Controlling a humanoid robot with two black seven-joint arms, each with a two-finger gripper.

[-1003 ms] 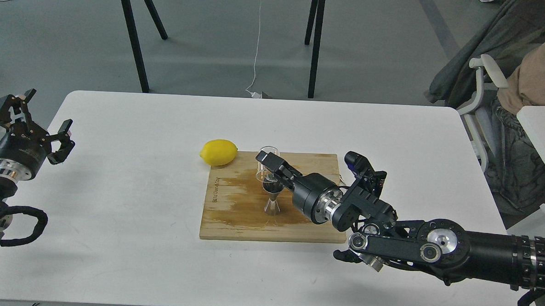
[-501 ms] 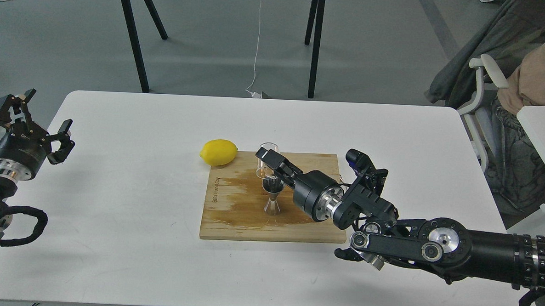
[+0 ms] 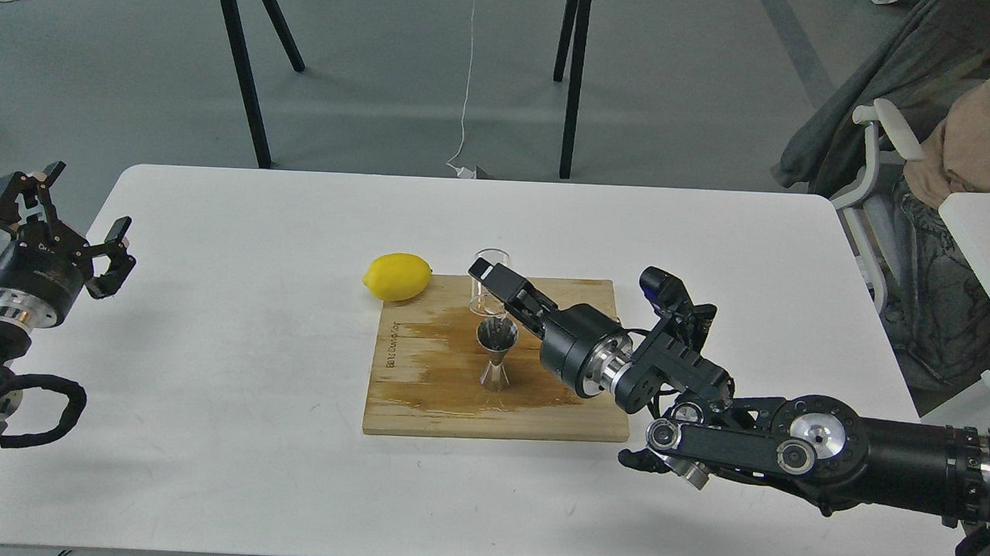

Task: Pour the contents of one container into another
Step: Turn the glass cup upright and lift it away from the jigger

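Observation:
The clear glass cup [image 3: 489, 271] is held nearly upright in the air over the wooden board [image 3: 423, 392], just behind and above the steel jigger [image 3: 496, 357]. The hourglass-shaped jigger stands upright near the board's middle. My right gripper [image 3: 494, 290] reaches in from the right and is shut on the glass cup, one dark finger [image 3: 503, 283] crossing its front. I cannot make out any liquid in the cup. My left gripper [image 3: 65, 219] hovers open off the table's left edge, holding nothing.
A yellow lemon [image 3: 396, 276] lies on the white table [image 3: 208, 341] against the board's back left corner. The board shows a dark wet patch [image 3: 441, 367] around the jigger. A chair with clothes [image 3: 926, 163] stands at the far right.
The glass cup went from tilted over the jigger to nearly upright, shifting slightly back. My right arm drew a little to the right. The left arm stayed still.

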